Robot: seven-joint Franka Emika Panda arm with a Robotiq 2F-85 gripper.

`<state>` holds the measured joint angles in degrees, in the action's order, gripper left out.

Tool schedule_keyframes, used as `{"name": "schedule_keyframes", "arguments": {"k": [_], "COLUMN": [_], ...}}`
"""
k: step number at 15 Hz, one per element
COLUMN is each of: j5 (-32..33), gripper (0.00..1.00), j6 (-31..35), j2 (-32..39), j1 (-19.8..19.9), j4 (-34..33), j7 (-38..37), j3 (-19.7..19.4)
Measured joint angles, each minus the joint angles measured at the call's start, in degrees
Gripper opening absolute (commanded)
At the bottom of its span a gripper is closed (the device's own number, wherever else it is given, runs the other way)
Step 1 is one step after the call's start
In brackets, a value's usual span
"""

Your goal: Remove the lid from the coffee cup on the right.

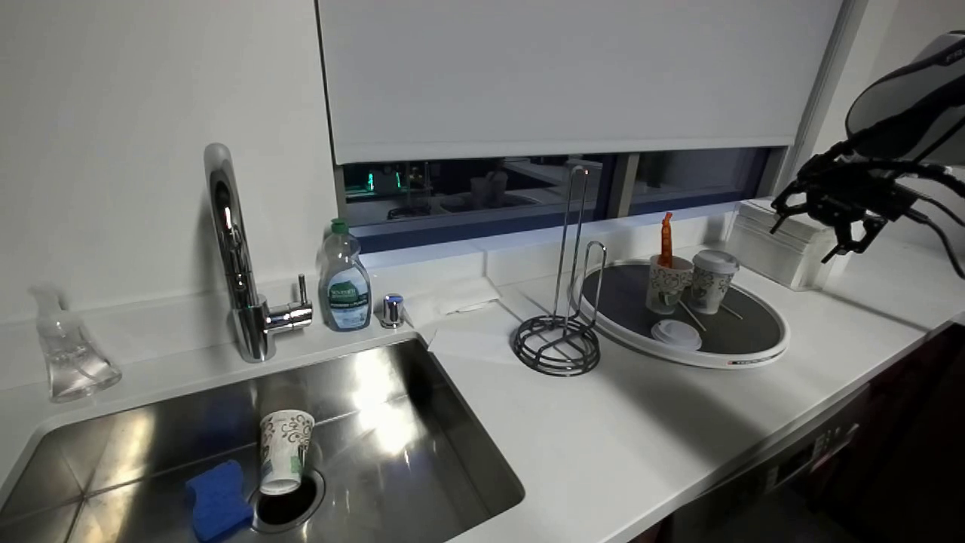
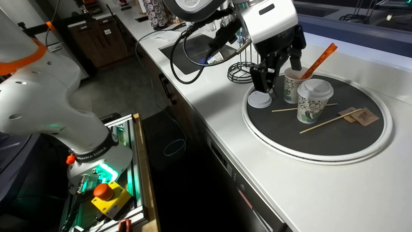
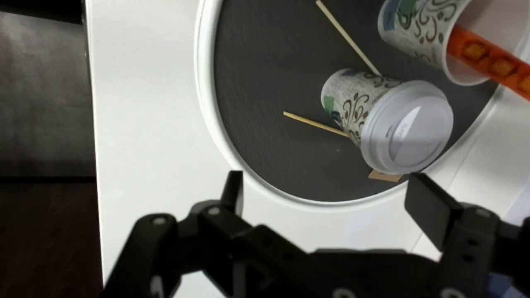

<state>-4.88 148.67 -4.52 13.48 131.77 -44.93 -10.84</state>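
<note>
The coffee cup (image 1: 709, 294) stands upright on the round dark tray and wears its pale lid (image 1: 716, 262). Both show in an exterior view as the cup (image 2: 308, 111) with the lid (image 2: 316, 88) on top. In the wrist view the patterned cup (image 3: 352, 101) and its lid (image 3: 410, 128) lie ahead of the fingers, toward the upper right. My gripper (image 3: 326, 176) is open and empty, with its fingers wide apart. It hangs above the tray area, apart from the cup, and also shows in both exterior views (image 1: 802, 243) (image 2: 279, 79).
An open cup (image 2: 291, 88) with an orange item (image 2: 320, 61) stands beside the lidded cup. A loose white lid (image 2: 259, 99), wooden sticks (image 2: 330, 120) and brown packets (image 2: 365, 116) lie on the round tray (image 2: 386, 129). A wire holder (image 1: 558, 345) and a sink (image 1: 452, 445) are further along.
</note>
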Motion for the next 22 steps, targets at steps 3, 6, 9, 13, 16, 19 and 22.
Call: {"name": "schedule_keyframes", "arguments": {"k": [3, 6, 9, 13, 16, 19, 22], "j5": [2.22, 5.33, 5.48, 5.36, 4.74, 4.33, 3.60], "gripper": [1.00, 1.00, 1.00, 1.00, 1.00, 0.99, 0.80], "j6": [2.86, 3.16, 3.16, 3.05, 1.78, 0.22, -1.86], "j2": [2.83, 5.78, 6.28, 6.23, 7.14, 9.22, 11.95], "j1": [0.00, -0.22, -0.50, -0.62, -1.87, -3.43, -3.91], "j4": [-1.39, -3.41, -3.82, -3.83, -4.51, -6.65, -9.65], "j7": [-10.94, -22.48, -22.71, -22.55, -22.88, -24.38, -25.96], "j3": [0.08, 0.07, -0.04, -0.14, 0.53, 1.08, 1.04]}}
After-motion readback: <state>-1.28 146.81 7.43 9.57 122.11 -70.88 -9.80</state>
